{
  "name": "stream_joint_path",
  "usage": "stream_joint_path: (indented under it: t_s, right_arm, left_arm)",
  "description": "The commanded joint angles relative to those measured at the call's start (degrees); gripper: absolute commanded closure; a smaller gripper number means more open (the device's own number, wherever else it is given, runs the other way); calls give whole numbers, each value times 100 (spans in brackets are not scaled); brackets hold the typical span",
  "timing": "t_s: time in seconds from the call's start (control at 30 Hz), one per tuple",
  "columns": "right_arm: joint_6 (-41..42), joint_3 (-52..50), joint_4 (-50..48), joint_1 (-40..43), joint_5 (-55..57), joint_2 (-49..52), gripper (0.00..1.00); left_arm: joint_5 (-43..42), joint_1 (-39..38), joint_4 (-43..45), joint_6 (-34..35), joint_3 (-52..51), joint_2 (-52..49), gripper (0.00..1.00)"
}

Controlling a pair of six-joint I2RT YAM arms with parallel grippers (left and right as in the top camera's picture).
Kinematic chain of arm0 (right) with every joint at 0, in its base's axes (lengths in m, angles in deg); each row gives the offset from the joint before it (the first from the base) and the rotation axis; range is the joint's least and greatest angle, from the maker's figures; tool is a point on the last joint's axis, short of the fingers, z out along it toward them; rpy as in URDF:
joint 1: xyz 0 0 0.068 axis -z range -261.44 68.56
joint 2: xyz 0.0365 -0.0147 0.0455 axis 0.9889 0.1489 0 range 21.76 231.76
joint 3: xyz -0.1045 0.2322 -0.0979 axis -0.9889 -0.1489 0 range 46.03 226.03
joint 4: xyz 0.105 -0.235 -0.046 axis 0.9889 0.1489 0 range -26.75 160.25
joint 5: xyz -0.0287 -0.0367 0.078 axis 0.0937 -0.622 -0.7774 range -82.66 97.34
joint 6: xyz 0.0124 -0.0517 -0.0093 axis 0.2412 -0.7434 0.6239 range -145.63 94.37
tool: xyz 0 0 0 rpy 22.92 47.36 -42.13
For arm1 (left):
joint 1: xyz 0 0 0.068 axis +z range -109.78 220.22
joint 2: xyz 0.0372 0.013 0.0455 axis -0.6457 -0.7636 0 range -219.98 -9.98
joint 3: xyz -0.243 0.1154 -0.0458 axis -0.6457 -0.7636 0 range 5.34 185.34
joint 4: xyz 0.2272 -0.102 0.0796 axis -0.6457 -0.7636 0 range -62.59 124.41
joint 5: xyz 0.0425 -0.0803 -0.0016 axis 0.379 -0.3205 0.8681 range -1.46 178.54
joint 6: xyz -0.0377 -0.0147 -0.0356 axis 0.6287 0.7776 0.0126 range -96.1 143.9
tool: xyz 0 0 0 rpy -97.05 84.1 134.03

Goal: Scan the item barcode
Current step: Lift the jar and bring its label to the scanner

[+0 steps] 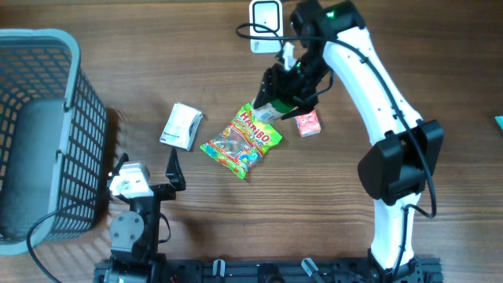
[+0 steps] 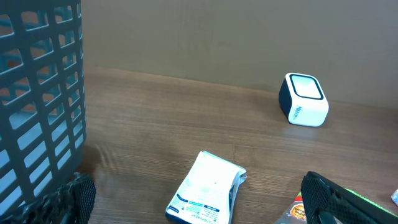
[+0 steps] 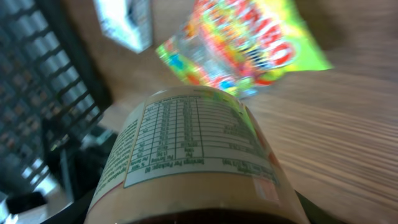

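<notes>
Biggest thing here is the wooden table (image 1: 440, 71), brown with a visible streaky grain. On the left side sits a grey plastic basket (image 1: 47, 118) with a square lattice wall. There's a plain tan wall behind the table in the left wrist view.

The white right arm (image 1: 377, 86) reaches in from the near side, and the right gripper (image 1: 279, 98) is clamped on the jar (image 3: 199, 162). The jar is round, with a beige paper label and a printed nutrition table facing the wrist camera. It hangs over the top corner of the candy bag (image 1: 242, 141), between that bag and the scanner (image 1: 266, 17).

The bag is crinkly, shiny plastic, green and yellow with red lettering, lying flat. Left of it is a flat white packet (image 1: 182, 126) with blue print. The scanner is a small rounded white block with a dark side. Smallest is a pink box (image 1: 307, 123) just beside the bag.

The left gripper (image 1: 147, 171) sits near the basket, jaws spread wide with nothing in them.
</notes>
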Motion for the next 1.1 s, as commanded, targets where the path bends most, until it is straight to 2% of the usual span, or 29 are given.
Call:
stream_joint_path:
  t_s: [0.0,0.23,0.33,0.47,0.6,0.7,0.8,0.93,1.07]
  right_arm:
    - [-323,-22,4,-289,-706,-55,48]
    - [-365,-87,4,-494,-658,-55,49]
    - [-378,-87,4,-494,-90,-57,50]
    - [-586,-87,7,-496,-79,-140,50]
    - [-669,-87,7,-496,-70,-612,50]
    - [-660,-87,4,-503,107,-1397,49]
    - [-529,-87,-4,-542,855,-2216,49]
    - [146,-87,-570,-542,3226,-2951,49]
    - [149,-223,-1539,-542,3829,-2900,49]
  left_arm:
    - [72,-22,37,74,-50,2,0]
    - [72,-22,37,74,-50,2,0]
    - [70,-22,35,74,-50,2,0]
    - [72,-22,35,74,-50,2,0]
    - [72,-22,35,74,-50,2,0]
    - [70,-22,35,74,-50,2,0]
    - [70,-22,35,74,-50,2,0]
    - [72,-22,35,74,-50,2,0]
    - [72,-22,35,74,-50,2,0]
